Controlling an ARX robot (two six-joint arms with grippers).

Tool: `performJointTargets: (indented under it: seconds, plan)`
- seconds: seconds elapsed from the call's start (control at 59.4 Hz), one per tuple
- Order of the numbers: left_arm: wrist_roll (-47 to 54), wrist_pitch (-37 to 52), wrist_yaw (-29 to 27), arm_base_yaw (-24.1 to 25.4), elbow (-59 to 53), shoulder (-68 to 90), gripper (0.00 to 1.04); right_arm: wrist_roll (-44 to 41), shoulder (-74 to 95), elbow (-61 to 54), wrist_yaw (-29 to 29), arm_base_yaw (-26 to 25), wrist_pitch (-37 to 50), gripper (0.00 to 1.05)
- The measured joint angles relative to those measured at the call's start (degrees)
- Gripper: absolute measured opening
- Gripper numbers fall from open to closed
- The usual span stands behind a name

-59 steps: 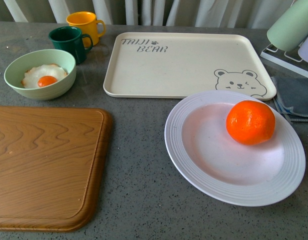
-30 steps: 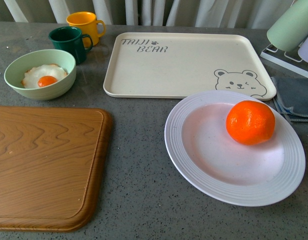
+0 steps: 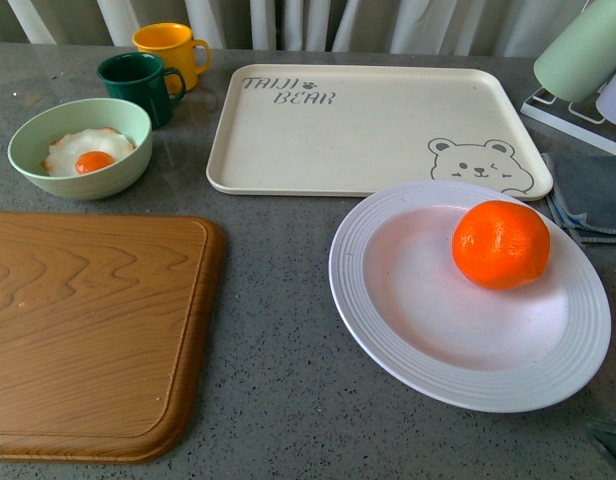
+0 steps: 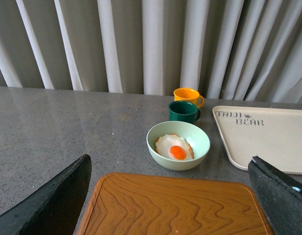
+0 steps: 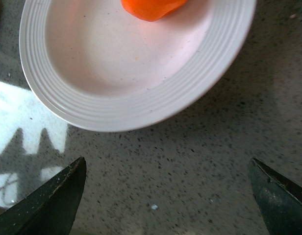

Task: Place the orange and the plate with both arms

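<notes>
The orange [image 3: 501, 244] sits in the white ridged plate [image 3: 388, 330] on the grey counter at front right; in the right wrist view the orange [image 5: 151, 7] shows only partly at the frame edge, inside the plate [image 5: 141, 105]. My right gripper [image 5: 165, 196] is open and empty, above bare counter just short of the plate's near rim; a dark tip of it shows at the front view's corner [image 3: 613, 440]. My left gripper [image 4: 173, 196] is open and empty above the wooden cutting board [image 4: 170, 205], which lies at front left [image 3: 88, 330].
A cream bear tray [image 3: 368, 130] lies behind the plate. A pale green bowl with a fried egg [image 3: 81, 147], a dark green mug [image 3: 138, 85] and a yellow mug [image 3: 170, 48] stand at back left. A grey cloth [image 3: 593, 195] and a rack with cups [image 3: 588, 60] are at right.
A dark tip of the right gripper has come into the front view's lower right corner. The orange, plate and other things have not moved.
</notes>
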Motion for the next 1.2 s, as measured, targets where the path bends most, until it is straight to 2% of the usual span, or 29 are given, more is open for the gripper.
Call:
performJointTargets:
  seconds: [0.118, 0.354, 0.505, 1.095, 1.162, 1.196]
  plan:
    - [0.0, 0.0, 0.0, 0.0, 0.0, 0.0, 0.96, 6.0, 14.3, 0.6, -2.5, 0.1, 12.7, 0.96]
    - [0.0, 0.0, 0.0, 0.0, 0.0, 0.0, 0.96, 15.9, 32.8, 3.7, -1.4, 0.1, 29.2, 0.96]
    - [0.0, 0.0, 0.0, 0.0, 0.0, 0.0, 0.96, 20.5, 43.2, 6.7, -0.3, 1.9, 38.0, 0.96]
    - [0.0, 0.0, 0.0, 0.0, 0.0, 0.0, 0.96, 24.2, 52.6, 14.4, 3.0, 5.9, 41.7, 0.96]
    - [0.0, 0.0, 0.0, 0.0, 0.0, 0.0, 0.96, 24.4, 53.0, 14.7, 3.5, 5.9, 41.7, 0.9]
    - [0.0, 0.0, 0.0, 0.0, 0.0, 0.0, 0.96, 24.6, 53.3, 14.8, 3.7, 5.9, 41.7, 0.83]
